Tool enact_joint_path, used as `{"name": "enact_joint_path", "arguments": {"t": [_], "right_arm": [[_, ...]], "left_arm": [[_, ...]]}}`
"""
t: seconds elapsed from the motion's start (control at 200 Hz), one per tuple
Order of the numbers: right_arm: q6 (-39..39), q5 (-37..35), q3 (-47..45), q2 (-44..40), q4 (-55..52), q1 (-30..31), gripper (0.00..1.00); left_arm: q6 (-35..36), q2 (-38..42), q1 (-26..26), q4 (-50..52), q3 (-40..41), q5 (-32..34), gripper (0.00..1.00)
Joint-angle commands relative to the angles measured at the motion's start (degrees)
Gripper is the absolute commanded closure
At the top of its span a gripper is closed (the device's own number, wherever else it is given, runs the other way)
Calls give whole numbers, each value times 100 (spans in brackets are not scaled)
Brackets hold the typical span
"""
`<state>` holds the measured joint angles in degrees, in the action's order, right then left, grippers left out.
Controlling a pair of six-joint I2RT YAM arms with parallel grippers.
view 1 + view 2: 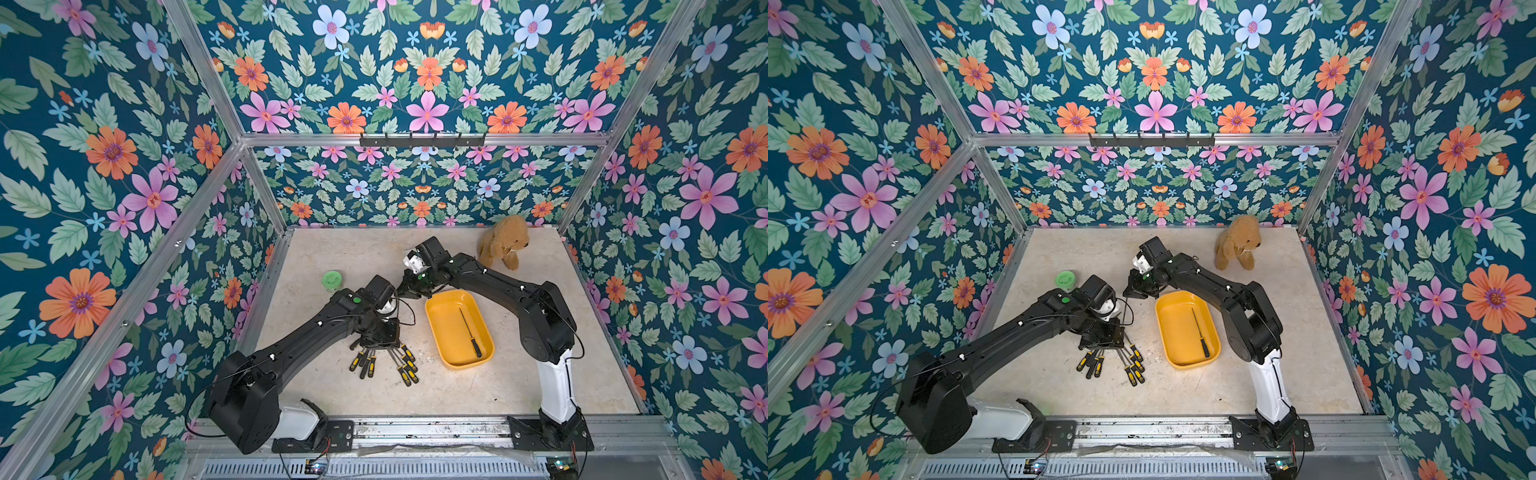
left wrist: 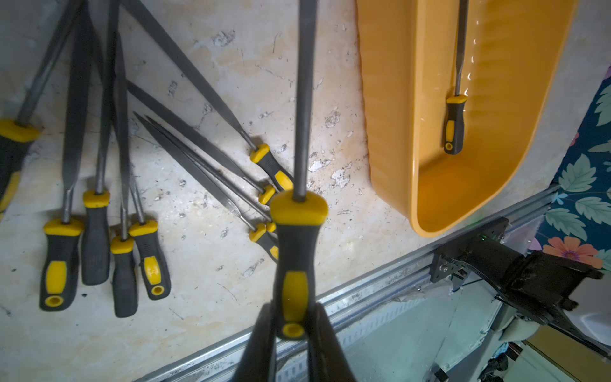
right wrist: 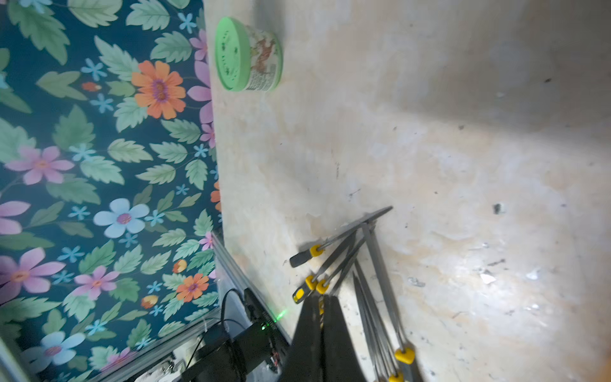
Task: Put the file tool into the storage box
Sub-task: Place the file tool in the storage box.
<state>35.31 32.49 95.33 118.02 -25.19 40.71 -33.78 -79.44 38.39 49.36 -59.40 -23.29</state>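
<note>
In the left wrist view my left gripper (image 2: 292, 319) is shut on the black-and-yellow handle of a file tool (image 2: 299, 251). Its grey shaft points away over the table. That file looks nearer than the pile of several files (image 2: 99, 215) lying below. The yellow-orange storage box (image 1: 442, 332) (image 1: 1173, 332) (image 2: 396, 99) sits right of the pile and holds one file (image 1: 470, 334). In both top views the left gripper (image 1: 378, 338) (image 1: 1102, 336) hovers over the pile (image 1: 384, 368). My right gripper (image 1: 409, 289) (image 3: 322, 317) is shut and empty, beyond the box's far left corner.
A green-lidded tub (image 1: 331, 280) (image 3: 246, 54) stands at the far left by the wall. A brown plush dog (image 1: 503, 243) sits at the back right. The metal front rail (image 2: 363, 291) and the right arm's base (image 2: 529, 281) lie near the box.
</note>
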Motion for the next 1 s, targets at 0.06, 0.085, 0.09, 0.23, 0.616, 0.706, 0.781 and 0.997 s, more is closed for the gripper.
{"name": "enact_joint_path", "arguments": {"t": [0.06,0.085,0.09,0.23,0.616,0.706,0.781,0.997], "right_arm": [[-487,-309,-52,-260,-780,-83,100],[-543,-412,-43,-303,-912,-126,100],[-561,-437,-42,-322,-950,-134,100],[-1147,-1560,172,-687,-2116,-554,100],[-2125,-3812,0,-549,-3044,-755,100],[-2155,-4019,-97,-426,-2865,-630,100],[-2228,-4134,-117,-302,-2785,-530,100],[-2337,-4260,-397,-95,-2534,-364,100]], "left_arm": [[-28,-15,-37,-257,-163,361,63],[-39,-15,-34,-268,-203,367,51],[-44,-13,-34,-264,-212,372,49],[-162,23,-81,-294,-463,483,11],[-650,174,-236,-555,-31,963,8],[-811,236,-236,-736,183,974,9],[-907,268,-236,-820,304,992,10],[-986,411,-239,-798,433,1158,10]]}}
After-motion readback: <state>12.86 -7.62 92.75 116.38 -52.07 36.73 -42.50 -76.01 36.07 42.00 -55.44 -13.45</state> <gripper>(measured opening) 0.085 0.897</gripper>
